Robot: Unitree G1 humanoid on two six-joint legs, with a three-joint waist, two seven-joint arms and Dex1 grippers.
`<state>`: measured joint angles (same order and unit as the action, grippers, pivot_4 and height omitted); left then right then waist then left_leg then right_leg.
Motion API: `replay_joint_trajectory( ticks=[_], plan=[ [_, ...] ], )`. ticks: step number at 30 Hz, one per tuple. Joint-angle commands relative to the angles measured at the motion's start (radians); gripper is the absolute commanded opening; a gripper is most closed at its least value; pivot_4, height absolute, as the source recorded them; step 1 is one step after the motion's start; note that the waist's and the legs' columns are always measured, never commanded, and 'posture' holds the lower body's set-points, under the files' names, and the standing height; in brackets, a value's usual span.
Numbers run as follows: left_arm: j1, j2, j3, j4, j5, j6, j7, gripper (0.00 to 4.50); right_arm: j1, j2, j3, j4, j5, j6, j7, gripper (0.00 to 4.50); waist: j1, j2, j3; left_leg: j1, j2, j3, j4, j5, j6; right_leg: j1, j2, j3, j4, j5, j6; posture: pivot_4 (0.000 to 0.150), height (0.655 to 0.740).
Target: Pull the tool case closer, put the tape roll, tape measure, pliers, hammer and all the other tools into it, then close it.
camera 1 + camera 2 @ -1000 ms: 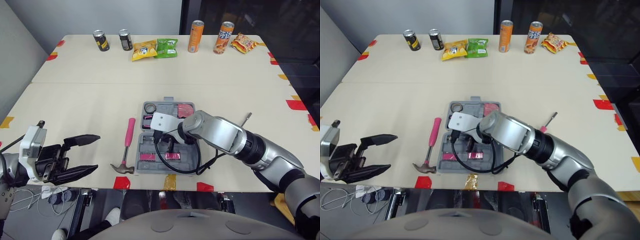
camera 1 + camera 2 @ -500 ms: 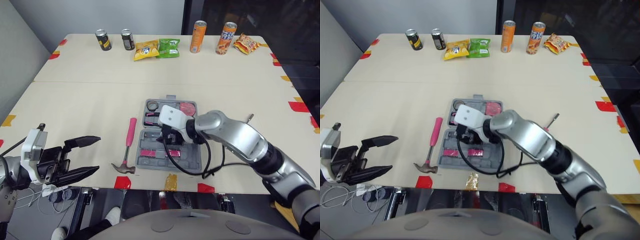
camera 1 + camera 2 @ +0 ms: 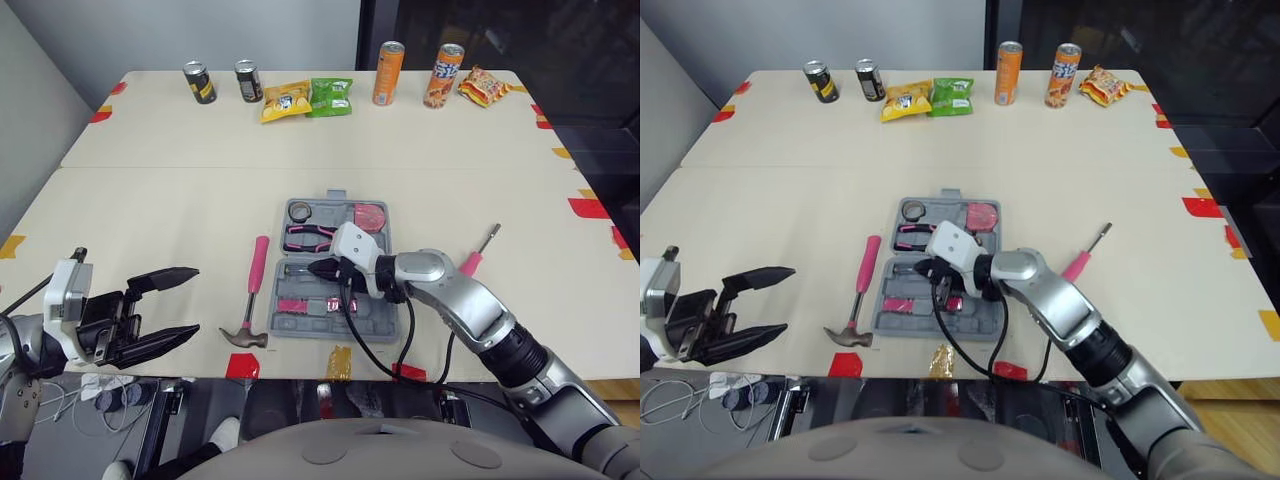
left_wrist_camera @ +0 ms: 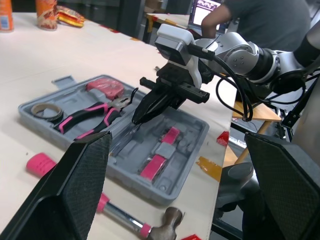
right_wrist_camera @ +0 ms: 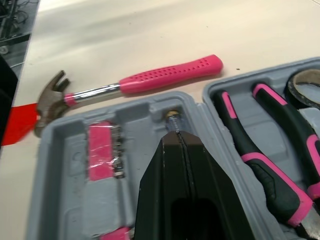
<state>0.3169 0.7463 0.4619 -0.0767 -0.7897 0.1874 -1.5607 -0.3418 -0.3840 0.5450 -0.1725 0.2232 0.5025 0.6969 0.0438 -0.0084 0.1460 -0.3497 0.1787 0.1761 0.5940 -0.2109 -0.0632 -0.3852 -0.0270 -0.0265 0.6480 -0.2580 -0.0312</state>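
Right wrist view: R jaws closed, tips maybe touching tool case (image 5: 142, 115).

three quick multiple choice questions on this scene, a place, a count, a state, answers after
1. Where is the hammer relative to the tool case?
A) inside it
B) on the table to its left
C) on top of it

2. How many drink cans stand at the table's far edge?
A) two
B) six
C) four

3. How is the tool case?
A) open
B) shut
C) upside down

Answers: 1 B, it lies beside the case. 2 C, two dark, two orange. 3 A, pliers and tape roll show inside.
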Motion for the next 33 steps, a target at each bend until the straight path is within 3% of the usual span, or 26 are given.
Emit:
replay_joint_trajectory(
  ticks=[1, 7, 12, 16, 23, 33],
  plan=[
    [-0.005, -0.006, 0.013, 0.019, 0.004, -0.025, -0.018, 4.50, 0.001, 0.009, -0.013, 0.049, -0.041, -0.048, 0.009, 0.02, 0.001, 0.000, 0.000, 0.000, 0.000, 0.000, 0.000, 0.000, 0.000, 0.000, 0.000, 0.000, 0.000, 0.000, 0.000, 0.150, 0.7400],
    [-0.001, -0.020, 0.000, 0.033, 0.027, -0.034, 0.002, 4.50, -0.001, -0.004, 0.070, 0.202, -0.167, -0.040, 0.031, 0.02, 0.001, 0.000, -0.002, 0.001, 0.000, 0.000, 0.000, 0.000, 0.000, 0.001, 0.000, 0.000, 0.000, 0.000, 0.000, 0.150, 0.7400],
    [0.016, -0.042, -0.004, 0.025, 0.041, -0.037, 0.029, 4.50, 0.015, -0.041, 0.078, 0.177, -0.190, -0.042, 0.092, 0.02, 0.004, 0.000, -0.007, 0.006, 0.000, 0.000, 0.000, -0.001, -0.001, 0.006, 0.000, 0.000, 0.000, 0.000, 0.000, 0.150, 0.7400],
    [0.014, -0.071, -0.003, 0.016, 0.049, -0.023, 0.095, 4.50, 0.047, 0.000, -0.018, 0.134, -0.114, -0.109, 0.100, 0.02, 0.007, -0.001, -0.008, 0.007, 0.000, 0.000, 0.000, -0.001, -0.001, 0.007, 0.000, 0.000, -0.001, -0.001, -0.001, 0.150, 0.7400],
    [-0.023, -0.157, -0.014, -0.031, 0.097, -0.009, 0.348, 4.50, 0.153, 0.043, -0.287, -0.033, 0.136, -0.239, 0.152, 0.02, 0.007, 0.000, -0.006, 0.001, 0.000, 0.000, 0.000, 0.000, 0.002, 0.002, 0.000, 0.000, -0.001, 0.000, -0.001, 0.150, 0.7400],
    [-0.100, -0.228, -0.060, -0.033, 0.156, -0.012, 0.546, 4.50, 0.262, -0.034, -0.445, -0.109, 0.212, -0.248, 0.157, 0.02, 0.005, 0.000, -0.006, 0.000, 0.000, -0.001, 0.000, 0.004, 0.008, 0.002, 0.000, -0.001, -0.002, 0.000, -0.001, 0.150, 0.7400]
  ],
)
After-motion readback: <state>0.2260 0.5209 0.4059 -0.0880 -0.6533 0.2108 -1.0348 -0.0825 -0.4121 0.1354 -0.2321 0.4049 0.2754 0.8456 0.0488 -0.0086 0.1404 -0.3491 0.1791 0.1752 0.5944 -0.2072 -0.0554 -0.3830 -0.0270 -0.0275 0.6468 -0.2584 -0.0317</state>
